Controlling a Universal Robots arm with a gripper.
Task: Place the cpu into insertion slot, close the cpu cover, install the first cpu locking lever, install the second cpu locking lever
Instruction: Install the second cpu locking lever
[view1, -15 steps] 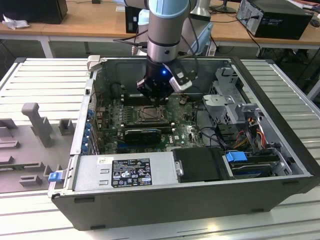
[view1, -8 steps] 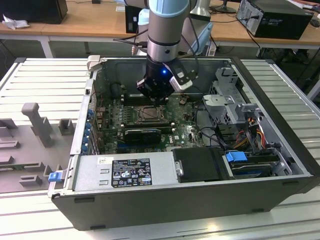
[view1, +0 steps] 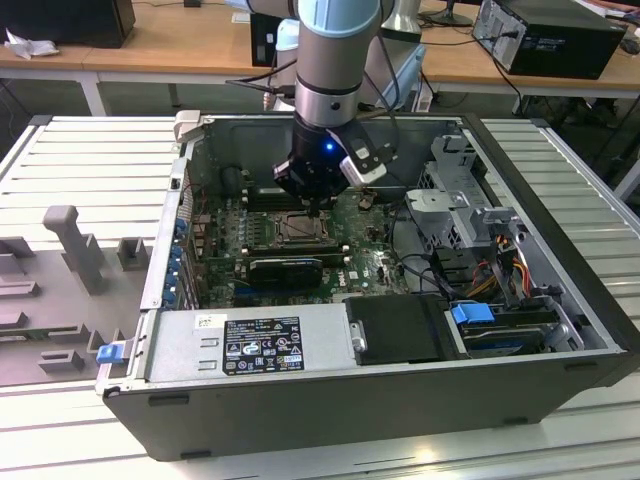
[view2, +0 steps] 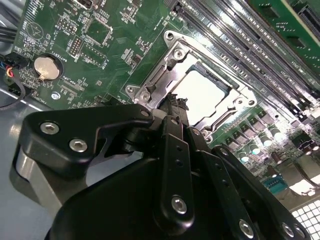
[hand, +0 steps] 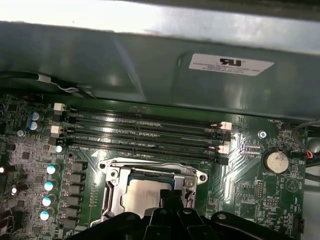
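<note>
The cpu (view2: 202, 92) (hand: 140, 195), a pale square chip, lies flat in the insertion slot (view1: 292, 228) on the green motherboard. The silver cpu cover (view2: 175, 55) (hand: 150, 167) lies down around it, with the chip's top showing through its window. My gripper (view1: 318, 208) (view2: 175, 102) (hand: 167, 199) is shut, with nothing between its fingers. Its black tip is at the socket's edge, right over the rim of the cover. I cannot tell whether it touches the metal. How the locking levers stand is hidden behind the gripper body.
Long black memory slots (hand: 145, 132) (view2: 240, 35) run beside the socket, by the case wall (hand: 150, 65). A coin battery (view2: 44, 65) (hand: 276, 160) sits further off. A black finned block (view1: 287, 268), the power supply (view1: 250, 345), a drive cage (view1: 460, 200) and cables crowd the case.
</note>
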